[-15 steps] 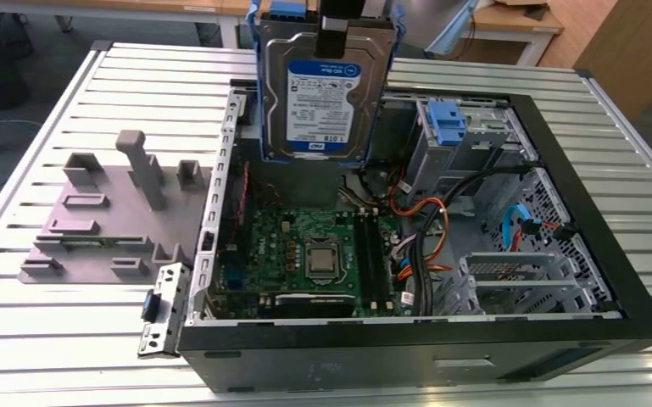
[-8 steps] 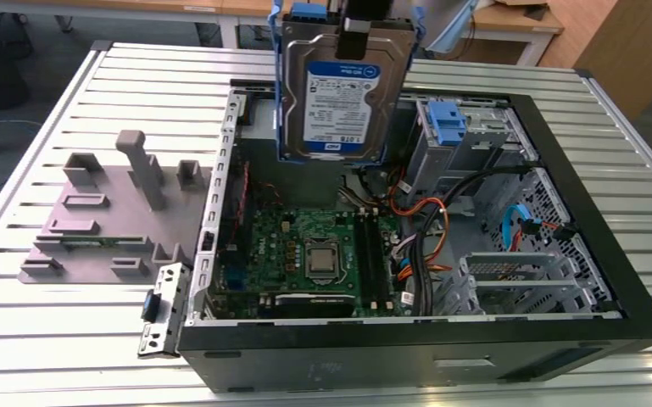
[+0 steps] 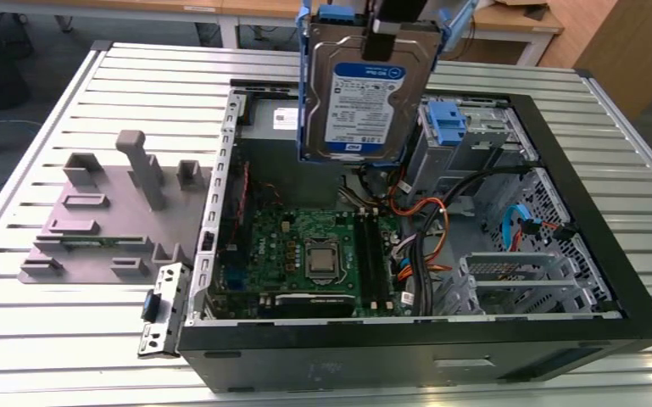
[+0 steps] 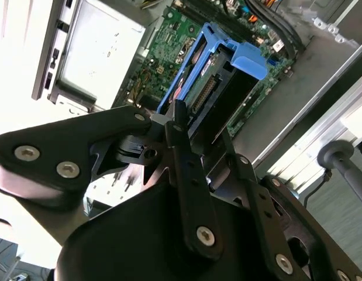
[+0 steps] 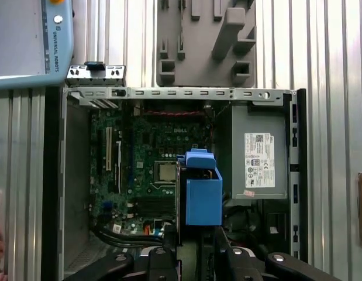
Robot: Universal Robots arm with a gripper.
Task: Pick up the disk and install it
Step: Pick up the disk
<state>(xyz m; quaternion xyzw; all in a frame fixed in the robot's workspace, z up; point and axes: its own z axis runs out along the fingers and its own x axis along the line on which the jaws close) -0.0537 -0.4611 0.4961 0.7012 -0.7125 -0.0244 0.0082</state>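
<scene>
Pick done: hand (image 3: 385, 42) clamped shut on disk (image 3: 362, 97); disk hangs upright in the air above the open case (image 3: 359, 365), over the motherboard (image 3: 303, 254); install outstanding, disk not seated in any bay.

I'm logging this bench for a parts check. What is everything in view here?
disk: one, silver with blue side rails, upright above the open case
case: one, black, open, on the table
motherboard: one, green, on the case floor
power supply: one, grey with a white sticker, in the case beside the motherboard
clip: one, blue, in the drive cage, at the exterior view's right of the disk
cables: several, orange, black and blue, inside the case
fixture: one, grey, on the table at the exterior view's left of the case
bracket: one, silver with a black tab, at the case's outer corner
table: one, silver, slatted
tool: one, black, shut on the disk's top edge
</scene>
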